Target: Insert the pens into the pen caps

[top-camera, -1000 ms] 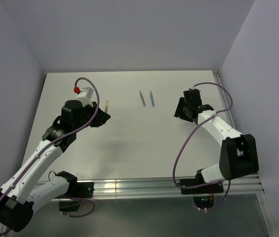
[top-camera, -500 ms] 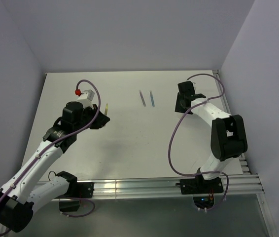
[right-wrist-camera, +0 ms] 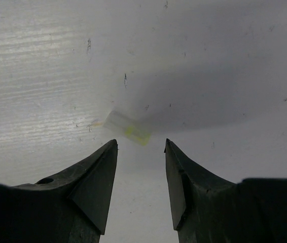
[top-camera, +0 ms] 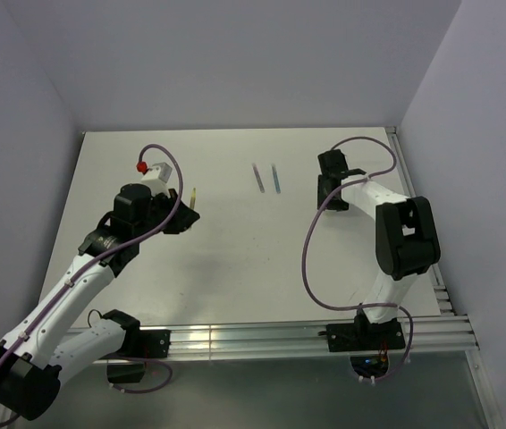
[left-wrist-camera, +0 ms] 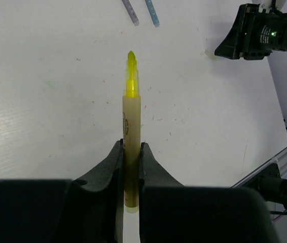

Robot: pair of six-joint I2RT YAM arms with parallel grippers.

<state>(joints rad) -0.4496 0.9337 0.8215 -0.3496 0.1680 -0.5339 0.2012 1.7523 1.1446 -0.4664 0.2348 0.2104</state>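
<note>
My left gripper [left-wrist-camera: 131, 147] is shut on the yellow pen [left-wrist-camera: 131, 116], which points forward with its bare tip away from me; in the top view the pen [top-camera: 193, 196] sticks out of the left gripper [top-camera: 181, 214]. The grey-purple pen [top-camera: 257, 177] and blue pen [top-camera: 275, 179] lie side by side at the table's far middle, also in the left wrist view [left-wrist-camera: 130, 11] [left-wrist-camera: 152, 12]. My right gripper [right-wrist-camera: 141, 144] is open, low over the table, with one pale cap with a yellow end [right-wrist-camera: 128, 128] lying just beyond its fingertips. This cap also shows in the left wrist view [left-wrist-camera: 210, 54].
The white table [top-camera: 235, 259] ends in a metal rail [top-camera: 280, 338] at the near edge. Purple walls close in the back and both sides. The right arm [top-camera: 405, 237] stands folded near the right wall.
My right gripper has moved toward the far left and lowered toward the table near the cap. My left gripper has shifted slightly while holding the yellow pen.
</note>
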